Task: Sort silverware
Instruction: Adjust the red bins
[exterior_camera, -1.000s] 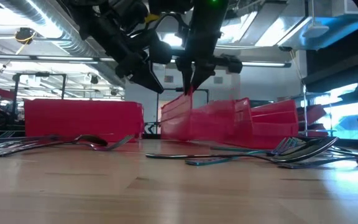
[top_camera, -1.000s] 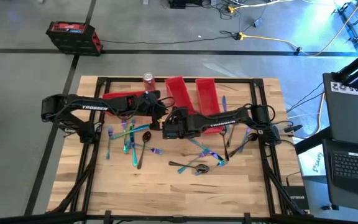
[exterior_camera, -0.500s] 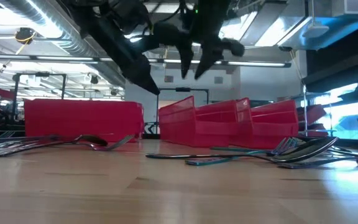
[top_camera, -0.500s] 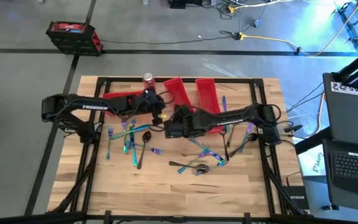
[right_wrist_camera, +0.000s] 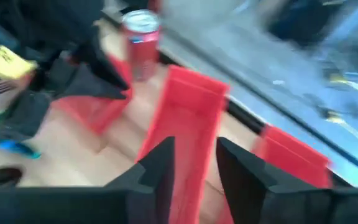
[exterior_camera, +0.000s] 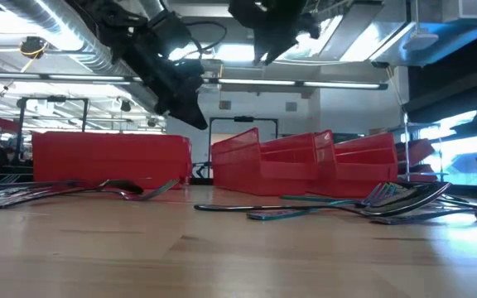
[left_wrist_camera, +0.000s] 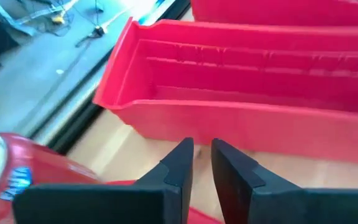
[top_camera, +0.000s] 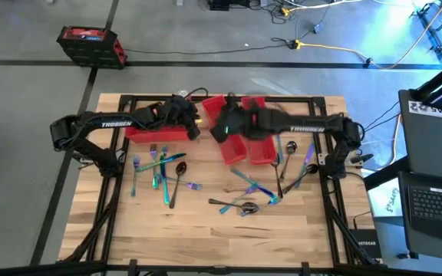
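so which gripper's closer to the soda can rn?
Left. The left gripper hangs right beside the soda can, over the left red bin. The right gripper is farther off, above the middle red bin.

This is looking like a robotics lab or workshop. A bare concrete floor (top_camera: 206, 31) is showing around the wooden tabletop (top_camera: 206, 230), with loose cables (top_camera: 336, 46) trailing across it and a red toolbox (top_camera: 90, 44) sitting beyond the tabletop's far left corner. An open laptop (top_camera: 436, 203) is standing past the right edge. Exposed ceiling ducts (exterior_camera: 48, 33) and strip lights (exterior_camera: 305, 83) are running overhead.
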Robot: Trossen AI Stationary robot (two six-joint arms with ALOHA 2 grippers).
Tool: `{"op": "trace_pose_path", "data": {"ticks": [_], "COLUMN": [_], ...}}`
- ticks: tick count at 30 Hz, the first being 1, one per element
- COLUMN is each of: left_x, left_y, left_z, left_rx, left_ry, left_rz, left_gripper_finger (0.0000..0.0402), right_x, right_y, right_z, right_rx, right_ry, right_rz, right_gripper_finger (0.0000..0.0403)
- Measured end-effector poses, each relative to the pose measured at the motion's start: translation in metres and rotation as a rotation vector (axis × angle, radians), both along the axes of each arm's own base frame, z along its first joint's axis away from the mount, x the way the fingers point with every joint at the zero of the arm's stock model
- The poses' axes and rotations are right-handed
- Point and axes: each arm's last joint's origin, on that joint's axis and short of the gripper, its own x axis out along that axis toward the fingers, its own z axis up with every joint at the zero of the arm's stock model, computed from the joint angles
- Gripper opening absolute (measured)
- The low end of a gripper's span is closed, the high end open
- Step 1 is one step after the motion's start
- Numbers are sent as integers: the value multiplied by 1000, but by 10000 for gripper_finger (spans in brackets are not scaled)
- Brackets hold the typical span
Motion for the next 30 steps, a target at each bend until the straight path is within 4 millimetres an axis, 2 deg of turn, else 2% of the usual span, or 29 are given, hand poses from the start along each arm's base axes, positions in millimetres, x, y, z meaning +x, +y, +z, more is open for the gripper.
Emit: {"op": "trace_pose_path", "data": {"ticks": [3,5,9,14,19,24,30], "left_x": [1,3,5,7,7,6,6], "left_y": [-3,-6,-9,-12,-12,-12,-11], "left_z": [0,0,1,1,2,1,1], "left_rx": [78,117,156,166,129,53,24], "left_ry": [63,85,100,96,66,13,-11], "left_rz": [-47,-74,-110,-132,-98,1,50], "left_gripper_finger": [44,44,44,44,44,44,44], "right_x": [4,0,-13,-25,-19,-3,10], "right_y": [-31,-52,-92,-131,-149,-158,-167], "right_z": [10,12,-1,-15,-46,-77,-101], "right_rx": [89,89,85,70,47,11,-30], "right_ry": [-98,-96,10,43,79,129,140], "right_rz": [254,398,547,683,956,1005,1007], "right_gripper_finger": [30,8,10,2,0,0,0]}}
